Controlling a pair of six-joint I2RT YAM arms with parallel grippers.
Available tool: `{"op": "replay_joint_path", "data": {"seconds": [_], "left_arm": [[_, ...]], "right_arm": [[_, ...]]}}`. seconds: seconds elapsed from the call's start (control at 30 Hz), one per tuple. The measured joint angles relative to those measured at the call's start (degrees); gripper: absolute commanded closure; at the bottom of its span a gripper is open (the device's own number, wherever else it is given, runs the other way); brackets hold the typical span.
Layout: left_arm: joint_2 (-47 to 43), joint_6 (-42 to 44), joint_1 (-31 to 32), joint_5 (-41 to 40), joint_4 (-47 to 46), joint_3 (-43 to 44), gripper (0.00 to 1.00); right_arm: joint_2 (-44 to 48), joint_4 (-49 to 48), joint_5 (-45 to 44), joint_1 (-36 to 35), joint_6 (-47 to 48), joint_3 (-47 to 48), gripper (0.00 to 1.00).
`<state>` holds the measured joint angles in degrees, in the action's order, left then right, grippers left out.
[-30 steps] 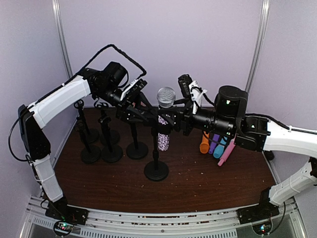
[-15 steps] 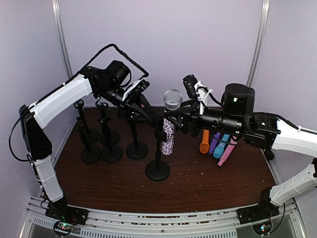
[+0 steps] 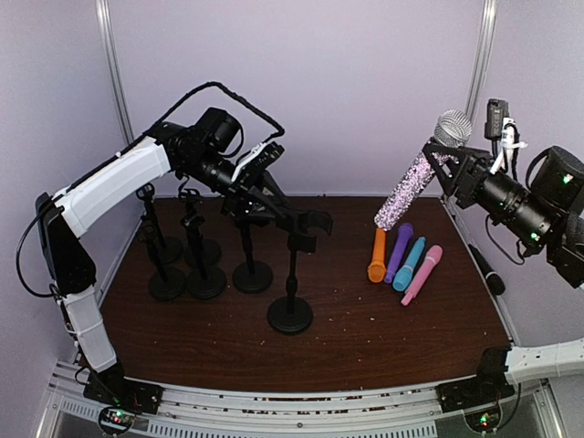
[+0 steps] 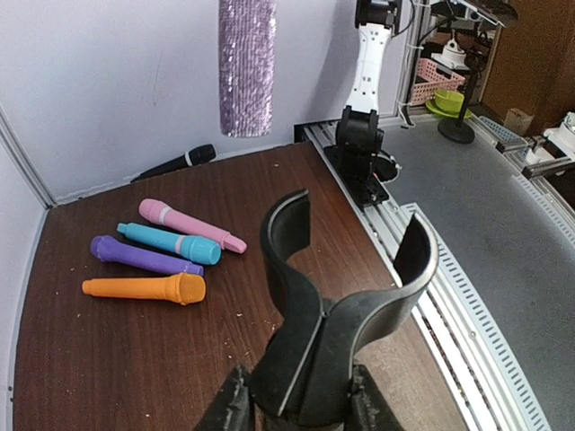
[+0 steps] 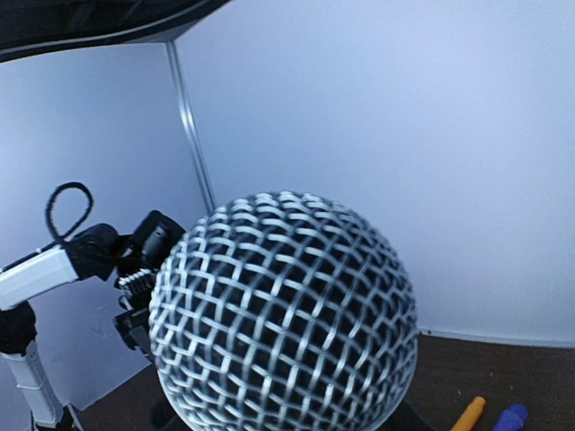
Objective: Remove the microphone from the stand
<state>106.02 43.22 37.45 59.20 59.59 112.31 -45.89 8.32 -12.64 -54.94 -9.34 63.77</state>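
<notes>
On my overhead feed the right pincer (image 3: 444, 162) sits high at the upper right of the frame, pinching the sparkly lilac microphone with a silver mesh head (image 3: 415, 178) just below that head. The microphone is in the air, tilted, head up toward the right wall and tail down toward the left, well apart from the stand. The right wrist camera is filled by the mesh head (image 5: 283, 314), so I cannot see the fingers there.

The tall black stand with a round base (image 3: 290, 315) is upright near the middle of the dark brown wooden worktop (image 3: 365, 347). Its black U-shaped clip (image 3: 308, 226) is at the top, open side to the right. The left pincer (image 3: 281, 210) reaches in from the upper left. On the left wrist camera its fingers (image 4: 235, 406) press against both sides of the clip (image 4: 332, 305) at its base. The microphone's body (image 4: 247, 67) hangs in the top of that view.

Below the held microphone, right of centre, four plastic toy microphones lie side by side: orange (image 3: 377, 257), purple (image 3: 398, 252), teal (image 3: 410, 264) and pink (image 3: 422, 274). A slim black microphone (image 3: 484, 267) lies along the right edge. Five other black stands (image 3: 196, 265) cluster at the left.
</notes>
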Motion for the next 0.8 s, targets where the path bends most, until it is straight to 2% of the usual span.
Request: {"op": "replay_joint_path", "data": {"seconds": [0.07, 0.1, 0.23, 0.37, 0.63, 0.7, 0.8], "left_arm": [[0.0, -0.9, 0.0, -0.3, 0.0, 0.0, 0.10], [0.0, -1.4, 0.0, -0.6, 0.1, 0.0, 0.03], [-0.6, -3.7, 0.0, -2.9, -0.7, -0.9, 0.02], [-3.5, -5.8, 0.0, -4.9, -3.1, -4.7, 0.02], [-9.2, -10.5, -0.2, -9.2, -5.2, -6.4, 0.02], [-10.3, -12.3, -0.6, -10.6, -5.6, -6.5, 0.02], [-11.9, -14.2, -1.7, -11.6, -6.2, -7.5, 0.02]], "right_arm": [[-0.7, 4.3, -3.4, 3.8, -3.2, -0.2, 0.95], [-1.5, 7.0, -5.0, 6.4, -5.1, -0.3, 0.95], [-6.6, 16.3, -8.1, 17.3, -12.7, -2.1, 0.97], [-14.4, 23.6, -7.5, 25.2, -18.2, -5.3, 1.00], [-23.5, 26.0, -4.1, 39.5, -24.6, -10.1, 0.98], [-26.2, 24.7, -3.4, 42.6, -26.2, -11.7, 0.93], [-29.5, 21.7, -1.6, 45.8, -28.2, -13.0, 0.75]]}}
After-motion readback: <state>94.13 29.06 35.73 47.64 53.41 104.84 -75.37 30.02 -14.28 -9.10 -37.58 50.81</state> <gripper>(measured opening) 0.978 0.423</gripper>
